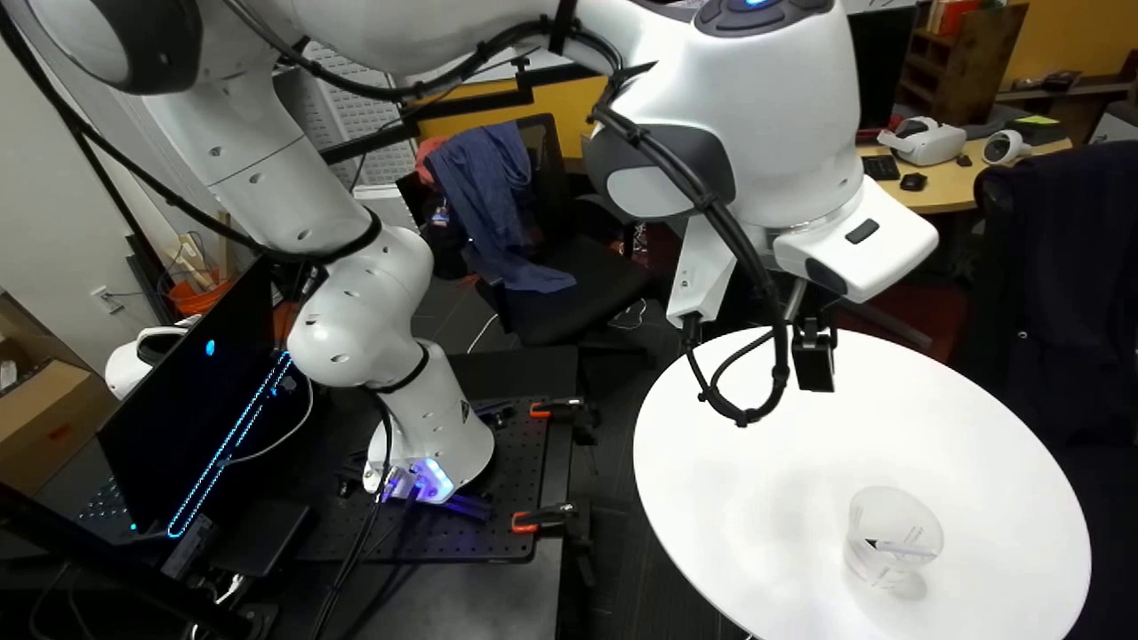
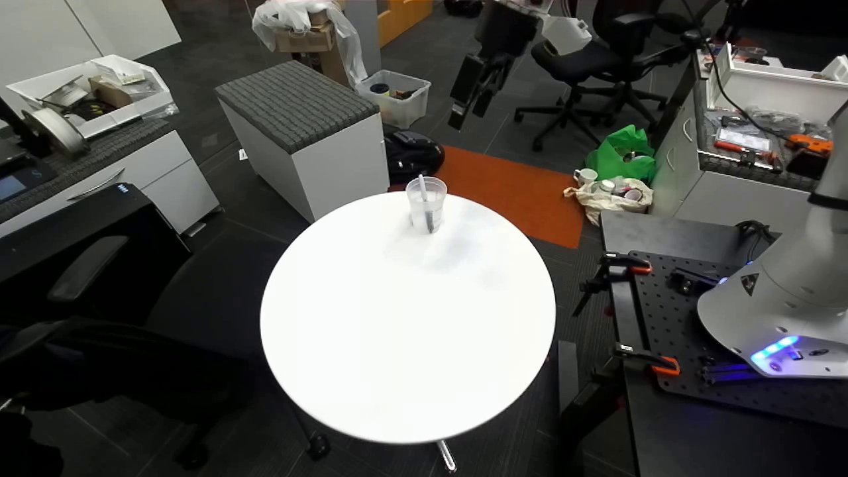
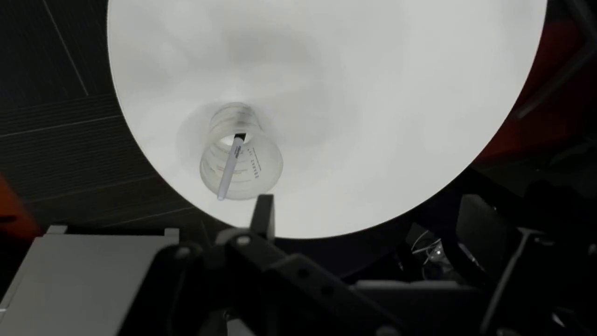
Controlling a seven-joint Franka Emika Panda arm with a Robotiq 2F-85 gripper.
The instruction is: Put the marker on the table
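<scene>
The marker has a pale grey body and a dark end. It leans inside a clear cup, its pale end at the rim. The marker shows in the wrist view (image 3: 228, 171) and in both exterior views (image 1: 907, 548) (image 2: 423, 188). The clear cup (image 3: 268, 163) stands upright near the edge of the round white table (image 3: 373, 116). The table also shows in both exterior views (image 1: 747, 480) (image 2: 404, 331). My gripper (image 3: 373, 221) is open, with nothing between its fingers. It hangs above table height, apart from the cup, and also shows in an exterior view (image 2: 468, 112).
A grey-topped cabinet (image 2: 298, 103) stands close to the table beside the cup. A dark office chair (image 2: 199, 298) is at another side of the table. The robot's black base plate (image 1: 524, 462) with orange-tipped clamps is across a gap from the table.
</scene>
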